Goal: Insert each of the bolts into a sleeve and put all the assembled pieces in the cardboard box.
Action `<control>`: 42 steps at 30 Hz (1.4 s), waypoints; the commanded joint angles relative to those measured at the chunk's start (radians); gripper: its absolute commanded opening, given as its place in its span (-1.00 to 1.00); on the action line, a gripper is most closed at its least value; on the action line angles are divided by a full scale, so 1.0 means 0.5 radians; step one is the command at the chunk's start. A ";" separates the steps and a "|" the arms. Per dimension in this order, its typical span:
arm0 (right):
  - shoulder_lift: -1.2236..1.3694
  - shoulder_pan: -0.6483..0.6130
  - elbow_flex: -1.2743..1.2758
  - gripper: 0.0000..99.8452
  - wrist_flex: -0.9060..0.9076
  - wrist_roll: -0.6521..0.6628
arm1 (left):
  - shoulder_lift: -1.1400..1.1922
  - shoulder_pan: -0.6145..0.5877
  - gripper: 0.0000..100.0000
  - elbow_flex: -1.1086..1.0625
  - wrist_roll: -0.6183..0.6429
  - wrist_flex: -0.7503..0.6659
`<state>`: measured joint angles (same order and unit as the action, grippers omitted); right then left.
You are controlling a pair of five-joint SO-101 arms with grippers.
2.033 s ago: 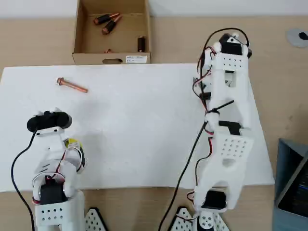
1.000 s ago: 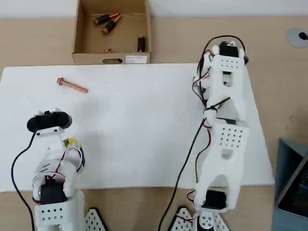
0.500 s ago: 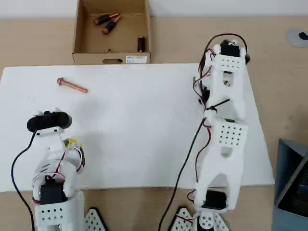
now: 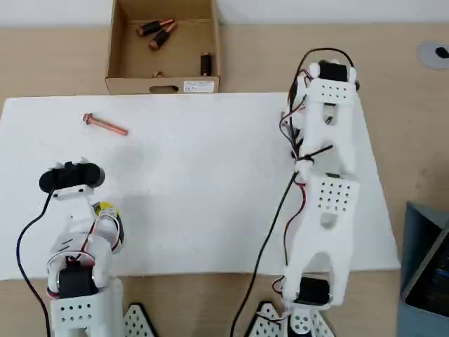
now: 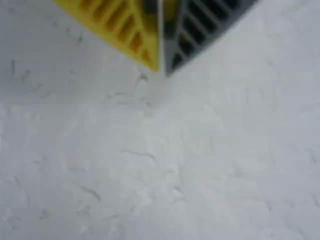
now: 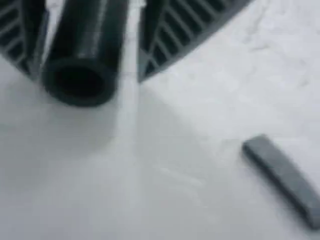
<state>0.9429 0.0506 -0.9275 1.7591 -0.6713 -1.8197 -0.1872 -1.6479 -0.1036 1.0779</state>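
Sleeve (image 6: 82, 50): we are gripping it squarely in the right jaws, open end clear for the bolt (image 4: 105, 125); left jaws closed, empty.

Table (image 4: 49, 60) with white mat (image 4: 196, 189), cardboard box (image 4: 133, 86)

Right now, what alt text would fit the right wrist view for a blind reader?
A black sleeve, its open end facing the camera, sits inside the right gripper over a white sheet. A small flat grey strip lies on the sheet, apart from it.
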 commanded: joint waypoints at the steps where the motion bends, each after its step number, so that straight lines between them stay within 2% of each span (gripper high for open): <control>1: -0.026 -0.044 -0.137 -0.69 0.046 0.034 | -0.011 -0.021 -0.99 0.006 -0.018 -0.046; 4: -0.023 -0.057 -0.140 -0.72 0.046 0.025 | -0.011 -0.021 -0.99 0.006 -0.018 -0.046; 9: -0.014 -0.063 -0.133 -0.99 0.046 0.031 | -0.011 -0.021 -0.99 0.006 -0.018 -0.046; 19: -0.020 -0.063 -0.143 -0.98 0.046 0.037 | -0.011 -0.021 -0.99 0.006 -0.018 -0.046; 24: -0.097 -0.094 -0.259 -0.98 0.046 0.166 | -0.011 -0.021 -0.99 0.006 -0.018 -0.046; 33: -0.496 -0.155 -0.428 -0.98 0.046 0.427 | -0.011 -0.021 -0.99 0.006 -0.018 -0.046; 42: -1.189 -0.173 -0.397 -0.98 0.058 0.730 | -0.011 -0.018 -0.99 0.006 -0.018 -0.046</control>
<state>0.5317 -0.0307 -1.0825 1.7653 -0.3521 -1.8197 -0.1872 -1.6479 -0.1036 1.0779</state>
